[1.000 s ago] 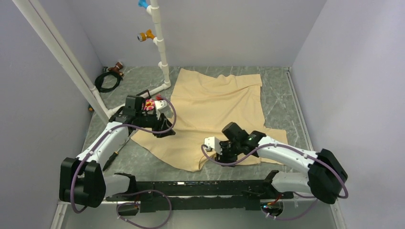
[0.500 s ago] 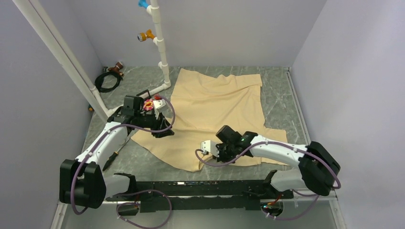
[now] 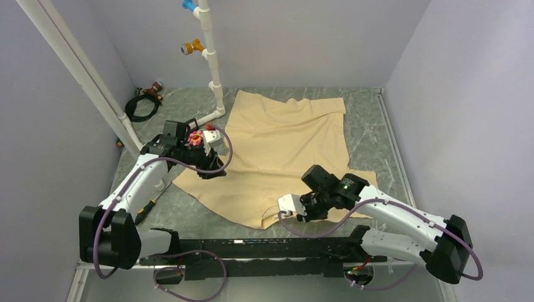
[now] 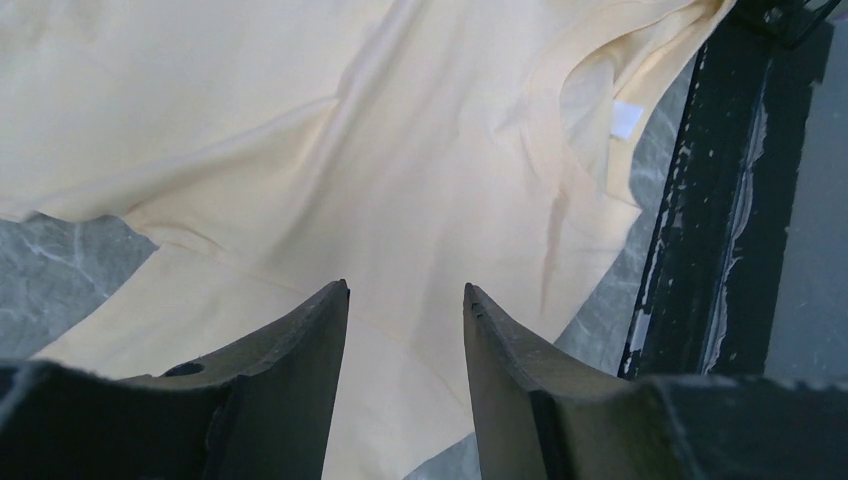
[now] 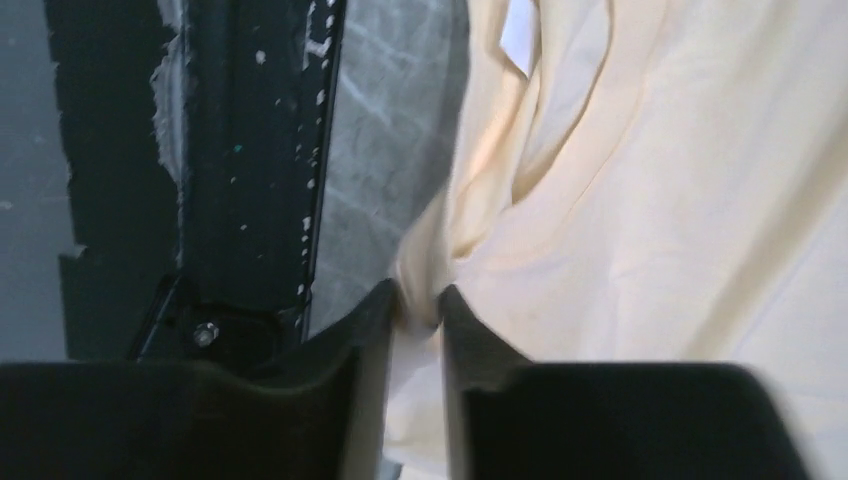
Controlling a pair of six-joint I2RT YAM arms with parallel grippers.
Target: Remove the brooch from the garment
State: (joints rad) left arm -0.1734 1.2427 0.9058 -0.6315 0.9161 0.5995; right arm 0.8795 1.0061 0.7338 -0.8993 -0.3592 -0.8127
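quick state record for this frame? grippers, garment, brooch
left gripper: open, over the garment, holding nothing
right gripper: shut on a fold at the garment's near edge
garment: spread out, mostly flat, neck label showing
brooch: not in either wrist view; pink-red blob by the left wrist in the top view, cannot tell if that is it

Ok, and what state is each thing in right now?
garment: spread out and wrinkled on the table, near edge pinched.
right gripper: shut on a fold of the garment.
left gripper: open, holding nothing, over the garment.
brooch: cannot be made out for certain in any view.
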